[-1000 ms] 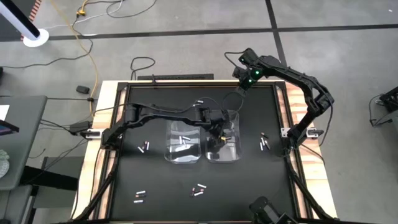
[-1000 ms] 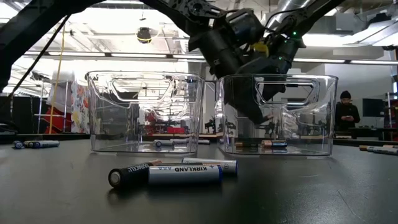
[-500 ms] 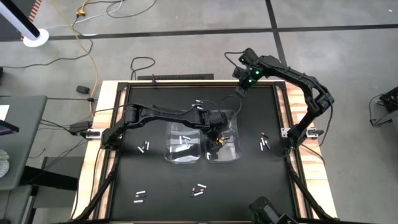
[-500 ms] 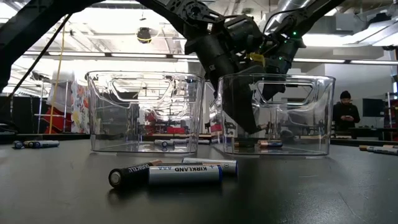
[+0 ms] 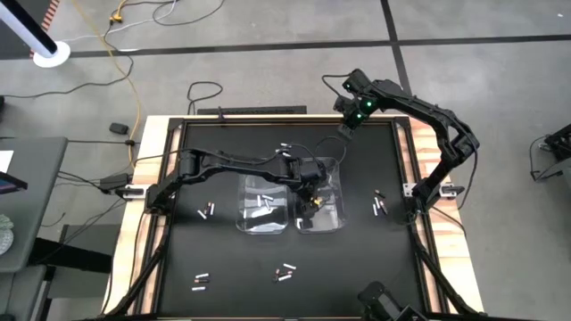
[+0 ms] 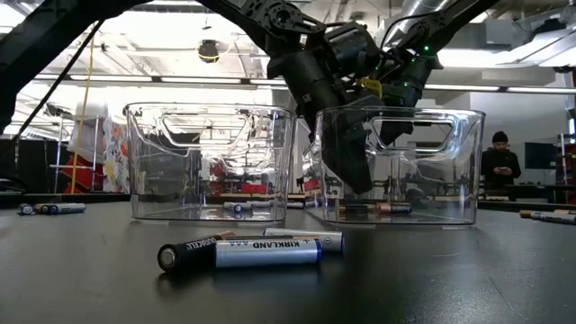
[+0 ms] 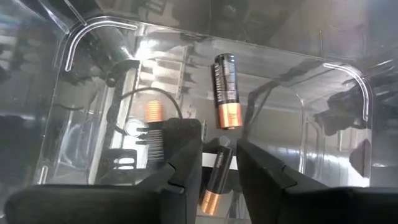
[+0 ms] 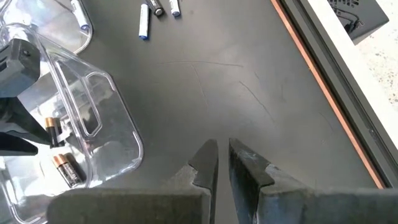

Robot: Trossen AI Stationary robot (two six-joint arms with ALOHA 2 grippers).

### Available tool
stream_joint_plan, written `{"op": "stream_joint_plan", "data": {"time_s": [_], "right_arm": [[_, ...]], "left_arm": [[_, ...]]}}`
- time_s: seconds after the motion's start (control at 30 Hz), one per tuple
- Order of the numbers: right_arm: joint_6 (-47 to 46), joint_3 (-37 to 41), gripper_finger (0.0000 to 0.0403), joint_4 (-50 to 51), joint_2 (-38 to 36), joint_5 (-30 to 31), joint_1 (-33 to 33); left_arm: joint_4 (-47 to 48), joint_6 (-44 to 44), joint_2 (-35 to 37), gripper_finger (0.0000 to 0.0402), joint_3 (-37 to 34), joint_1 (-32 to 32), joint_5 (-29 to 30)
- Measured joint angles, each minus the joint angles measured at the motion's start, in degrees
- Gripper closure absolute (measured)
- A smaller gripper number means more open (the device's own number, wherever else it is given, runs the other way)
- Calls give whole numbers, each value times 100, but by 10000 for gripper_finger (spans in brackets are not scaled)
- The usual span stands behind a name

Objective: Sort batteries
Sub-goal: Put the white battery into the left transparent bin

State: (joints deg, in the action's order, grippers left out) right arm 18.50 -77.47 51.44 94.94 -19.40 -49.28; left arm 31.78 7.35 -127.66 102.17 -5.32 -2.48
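Note:
Two clear bins stand side by side mid-table, the left bin (image 5: 250, 218) and the right bin (image 5: 335, 218). My left gripper (image 7: 217, 137) reaches down into the right bin, open. A dark battery with a copper end (image 7: 214, 180) lies between its fingers with a gap on either side. Another such battery (image 7: 226, 90) lies on the bin floor beyond. White batteries (image 5: 265, 201) lie in the left bin. My right gripper (image 8: 222, 149) hangs above the table's far right part, its fingers a narrow gap apart with nothing between them.
Loose batteries lie scattered on the black mat: at the left (image 5: 207, 210), near left (image 5: 201, 282), near middle (image 5: 285, 271), right (image 5: 378, 205) and far side (image 5: 286, 146). A person (image 6: 500, 166) stands in the room beyond the table.
My left gripper has sunk slightly farther into the right-hand bin.

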Motion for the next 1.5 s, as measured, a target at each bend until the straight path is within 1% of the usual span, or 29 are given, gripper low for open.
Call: {"op": "stream_joint_plan", "data": {"time_s": [0.2,0.3,0.4,0.63,0.77,0.9,1.0,1.07,1.13,1.27,1.4,1.43,1.5], "right_arm": [[0,0,347,0,0,0,0],[0,0,347,1,0,0,0],[0,0,347,25,0,0,0],[-334,0,347,17,0,0,4],[-344,0,347,-192,0,2,17],[-348,0,347,-471,0,0,17],[-361,0,347,-559,0,0,20],[-365,0,347,-744,0,0,31],[-417,0,347,-995,0,2,89],[-450,0,345,-1452,0,0,333],[-439,0,335,-1974,0,19,694],[-375,0,331,-2122,0,92,808],[-190,0,320,-2380,0,460,1069]], "left_arm": [[5,0,10,293,4,-33,2],[210,84,33,292,143,-86,2],[485,105,60,292,431,-129,8],[1642,-209,66,291,1389,-153,29],[2231,-550,67,291,1785,-153,278],[2408,-847,173,291,1754,-160,327],[2466,-968,360,294,1632,-227,509],[2351,-1047,584,297,1366,-330,575],[2153,-1099,895,301,916,-461,579],[1252,-1086,1745,307,-512,-739,452],[217,-999,2825,307,-2051,-1087,426],[14,-984,3067,307,-2381,-1183,430],[-322,-970,3535,307,-2966,-1377,433]]}}
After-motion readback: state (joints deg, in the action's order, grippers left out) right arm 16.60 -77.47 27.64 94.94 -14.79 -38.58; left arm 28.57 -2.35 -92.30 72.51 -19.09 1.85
